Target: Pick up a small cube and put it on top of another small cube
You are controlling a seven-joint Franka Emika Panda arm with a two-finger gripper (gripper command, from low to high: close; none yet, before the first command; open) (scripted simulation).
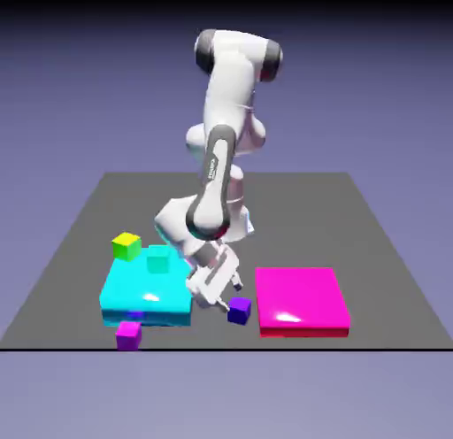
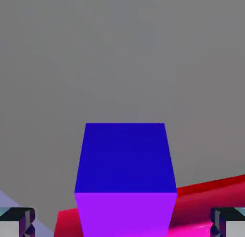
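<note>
Two fingertips (image 2: 18, 222) of the gripper (image 1: 215, 294) stand wide apart, released, flanking the small cube (image 1: 238, 310) without touching it. That cube sits on the table (image 1: 372, 251) near its front edge, between the cyan slab (image 1: 146, 291) and the magenta slab (image 1: 301, 300), with bare table around it. A purple cube (image 1: 129, 335) lies at the front edge.

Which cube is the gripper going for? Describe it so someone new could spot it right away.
Start at the two flat slabs near the table's front edge: the cyan slab and the magenta slab. In the gap between them sits the small indigo-violet cube, just beside the open gripper. It is darker and bluer than the magenta-purple cube in front of the cyan slab.
</note>
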